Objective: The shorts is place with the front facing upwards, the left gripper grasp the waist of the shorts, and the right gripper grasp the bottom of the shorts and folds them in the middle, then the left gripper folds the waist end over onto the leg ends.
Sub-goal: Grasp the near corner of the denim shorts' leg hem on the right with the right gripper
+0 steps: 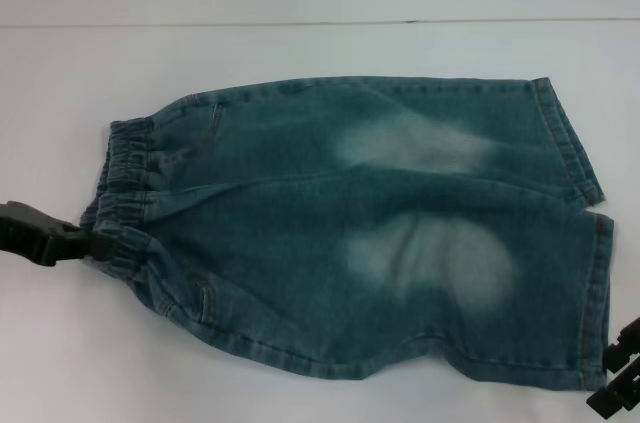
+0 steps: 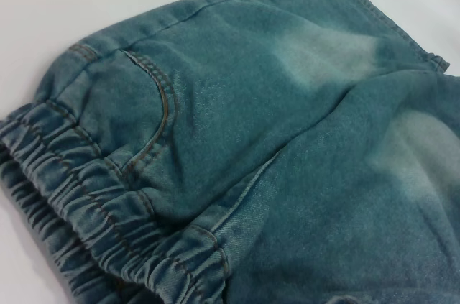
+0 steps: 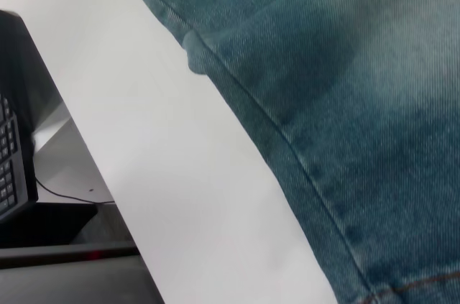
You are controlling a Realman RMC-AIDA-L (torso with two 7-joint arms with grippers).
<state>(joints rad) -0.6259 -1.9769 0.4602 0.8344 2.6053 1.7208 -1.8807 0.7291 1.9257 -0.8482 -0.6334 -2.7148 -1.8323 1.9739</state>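
Note:
The blue denim shorts [image 1: 350,233] lie flat and face up on the white table [image 1: 300,43]. Their elastic waist [image 1: 125,183] is at the left and the leg ends [image 1: 595,283] at the right. My left gripper [image 1: 92,243] touches the near part of the waist from the left. The left wrist view shows the gathered waist [image 2: 86,225] and a front pocket [image 2: 154,103] up close. My right gripper [image 1: 618,378] sits at the near right corner, beside the hem of the nearer leg. A leg's side seam [image 3: 287,146] runs across the right wrist view.
Bare white tabletop surrounds the shorts on all sides. In the right wrist view the table edge [image 3: 136,246] drops off, with a black keyboard [image 3: 11,160] and a cable [image 3: 65,196] on a lower surface beyond it.

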